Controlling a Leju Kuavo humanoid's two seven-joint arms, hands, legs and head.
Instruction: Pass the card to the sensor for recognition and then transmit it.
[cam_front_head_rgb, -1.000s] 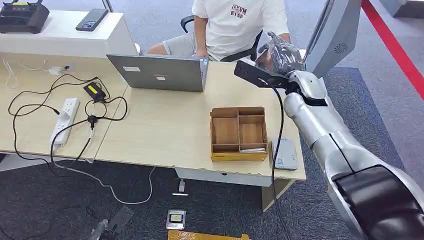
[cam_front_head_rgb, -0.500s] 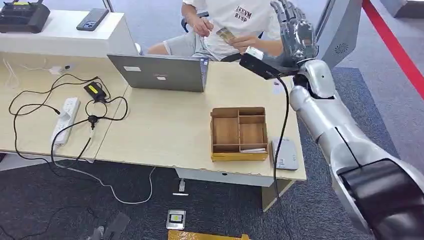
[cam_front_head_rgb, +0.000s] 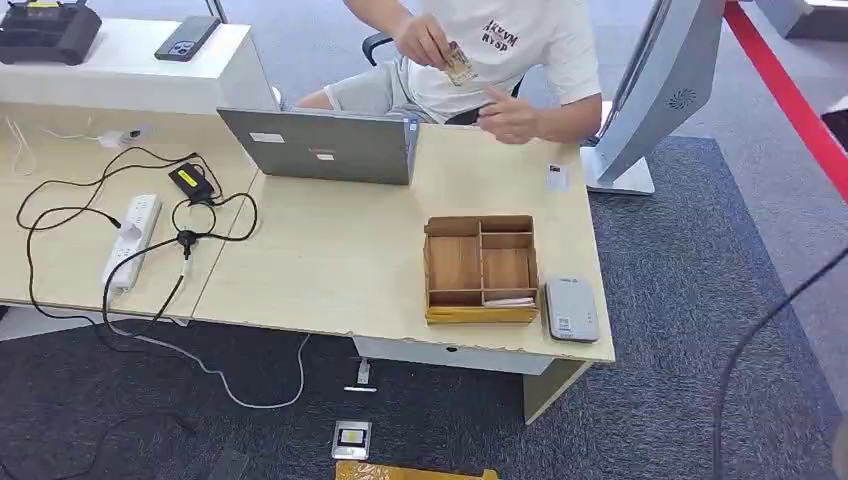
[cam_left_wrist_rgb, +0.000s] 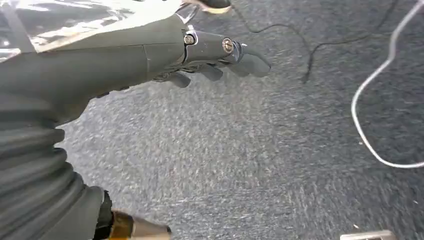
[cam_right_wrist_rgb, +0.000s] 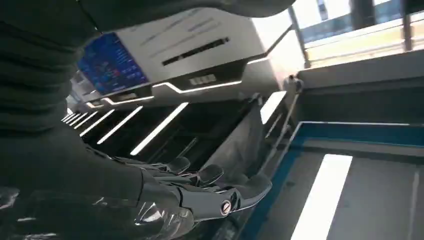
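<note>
A: Across the pale wooden desk (cam_front_head_rgb: 330, 270), behind the grey laptop (cam_front_head_rgb: 318, 145), a seated person in a white T-shirt (cam_front_head_rgb: 500, 50) pinches the small thin card (cam_front_head_rgb: 459, 64) in one hand (cam_front_head_rgb: 422, 42) above the desk's far edge, the other hand (cam_front_head_rgb: 508, 118) just below it.

B: And the robot's hands?

A: Right hand (cam_right_wrist_rgb: 200, 192) is raised near a lit panel, fingers stretched and apart, holding nothing. Left hand (cam_left_wrist_rgb: 210, 57) hangs over grey carpet (cam_left_wrist_rgb: 250, 165), fingers loosely extended and empty.

B: So the card is with the person, not the robot.

A: Right. The flat grey sensor pad (cam_front_head_rgb: 572, 309) lies at the desk's near right corner, touching or just beside the brown wooden divided tray (cam_front_head_rgb: 480, 268). A pale slip, maybe another card, rests in the tray's near compartment; I cannot tell.

B: How would that card handle?

A: My guess: very light, stiff with slight flex, slick on both faces. It looks hard to lift off a flat surface, easy to drop.

B: Best hold?

A: Probably thumb against a finger on one short end, faces flat between them, leaving most of the card free to lay over the sensor.
</note>
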